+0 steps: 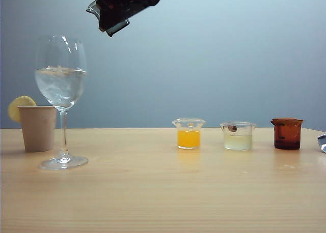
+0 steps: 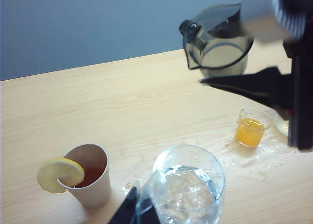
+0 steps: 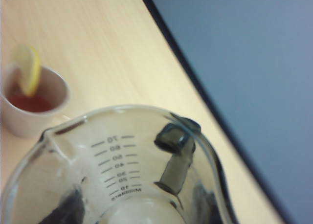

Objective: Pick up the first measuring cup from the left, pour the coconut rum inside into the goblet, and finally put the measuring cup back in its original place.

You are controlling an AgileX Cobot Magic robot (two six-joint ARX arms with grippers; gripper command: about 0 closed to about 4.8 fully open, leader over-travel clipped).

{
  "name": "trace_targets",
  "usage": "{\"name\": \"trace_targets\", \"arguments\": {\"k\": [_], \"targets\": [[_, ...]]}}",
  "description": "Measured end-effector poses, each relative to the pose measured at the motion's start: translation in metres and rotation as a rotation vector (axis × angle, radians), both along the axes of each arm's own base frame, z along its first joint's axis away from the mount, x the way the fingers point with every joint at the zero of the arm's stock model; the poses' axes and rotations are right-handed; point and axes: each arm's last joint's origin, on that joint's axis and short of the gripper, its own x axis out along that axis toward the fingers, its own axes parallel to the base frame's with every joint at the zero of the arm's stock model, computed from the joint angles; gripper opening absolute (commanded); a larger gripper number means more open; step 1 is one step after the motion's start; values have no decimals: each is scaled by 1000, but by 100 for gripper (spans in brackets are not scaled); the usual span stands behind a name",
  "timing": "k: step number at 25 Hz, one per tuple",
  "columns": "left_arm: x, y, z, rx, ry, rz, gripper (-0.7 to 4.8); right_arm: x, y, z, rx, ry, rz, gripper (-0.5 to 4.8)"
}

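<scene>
Right claw (image 1: pixel 114 9): clamped on the first measuring cup (image 2: pixel 217 40), held high beside the goblet (image 1: pixel 61 90), seemingly emptied.
Goblet: filled with clear liquid, on the tabletop (image 1: pixel 163 192).
Left claw (image 2: pixel 137 212): shut on nothing, held above the table.

My right gripper's dark fingers (image 3: pixel 66 209) clasp the smoky grey translucent glass measuring cup (image 3: pixel 117 170), graduations and dark side handle facing me. At ten o'clock beyond its rim stands the beige paper cup (image 3: pixel 29 111), yellow lemon slice (image 3: pixel 29 70) on its rim, on pale wooden table (image 3: pixel 107 48).
</scene>
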Motion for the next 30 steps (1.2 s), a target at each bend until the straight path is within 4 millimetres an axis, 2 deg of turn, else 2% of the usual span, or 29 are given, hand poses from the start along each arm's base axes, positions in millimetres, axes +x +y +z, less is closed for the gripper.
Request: {"name": "trace_targets", "arguments": {"k": [4, 9, 11, 14, 18, 19, 21, 23, 27, 30], "targets": [[0, 0, 0, 0, 0, 0, -5, 15, -18, -8, 110, 140, -23, 199], [0, 0, 0, 0, 0, 0, -5, 28, -35, -42, 175, 293, -86, 202], [0, 0, 0, 0, 0, 0, -5, 27, -34, -58, 217, 310, -90, 202], [0, 0, 0, 0, 0, 0, -5, 20, -34, -98, 334, 342, -108, 202], [0, 0, 0, 0, 0, 0, -5, 12, -43, -130, 472, 297, -183, 203], [0, 0, 0, 0, 0, 0, -5, 6, -44, -143, 520, 271, -227, 203], [0, 0, 0, 0, 0, 0, -5, 1, -40, -157, 579, 250, -251, 215], [0, 0, 0, 0, 0, 0, -5, -3, -27, -177, 620, 248, -263, 216], [0, 0, 0, 0, 0, 0, -5, -5, -17, -199, 653, 236, -318, 220], [0, 0, 0, 0, 0, 0, -5, -3, -13, -212, 686, 211, -379, 257]]}}
